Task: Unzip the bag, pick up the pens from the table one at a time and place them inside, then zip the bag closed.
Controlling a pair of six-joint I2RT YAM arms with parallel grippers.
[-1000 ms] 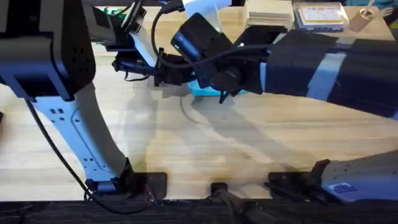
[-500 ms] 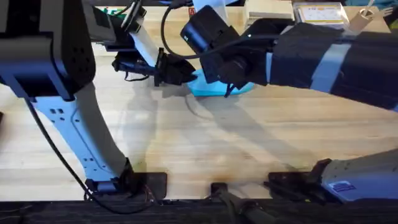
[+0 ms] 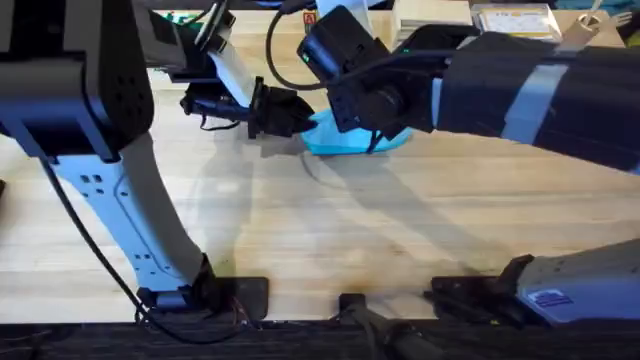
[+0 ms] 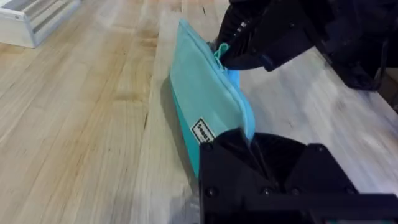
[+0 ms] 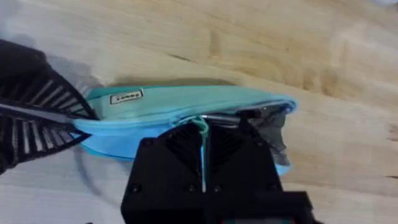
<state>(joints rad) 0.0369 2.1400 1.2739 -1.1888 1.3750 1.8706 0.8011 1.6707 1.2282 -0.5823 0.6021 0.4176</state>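
Since one second ago, your right arm has shifted a little away from the bases and to the right, and more of the blue bag now shows under it.

From the overhead camera, you see the bag (image 3: 352,138) lying on the bench (image 3: 330,230) near the far middle. The left gripper (image 3: 290,113) meets its left end, and the right gripper (image 3: 352,112) hangs over its top. Both arms cover most of the bag, so its full length is cut off.

From the left wrist camera, the left gripper (image 4: 249,144) is closed on the near end of the bag (image 4: 205,99), holding it up on its edge. At the far end the right gripper (image 4: 231,55) pinches the small teal pull (image 4: 219,50).

From the right wrist camera, the pull (image 5: 200,126) sits between the fingers of the right gripper (image 5: 202,149), which is closed on it. Beside it the zipper seems open, with a dark gap. I cannot make out what is inside, and I do not find the pens.

I judge the bag soft and light: it will fold and slide if you pull it alone. Keep one end clamped and draw the pull straight along the zipper.
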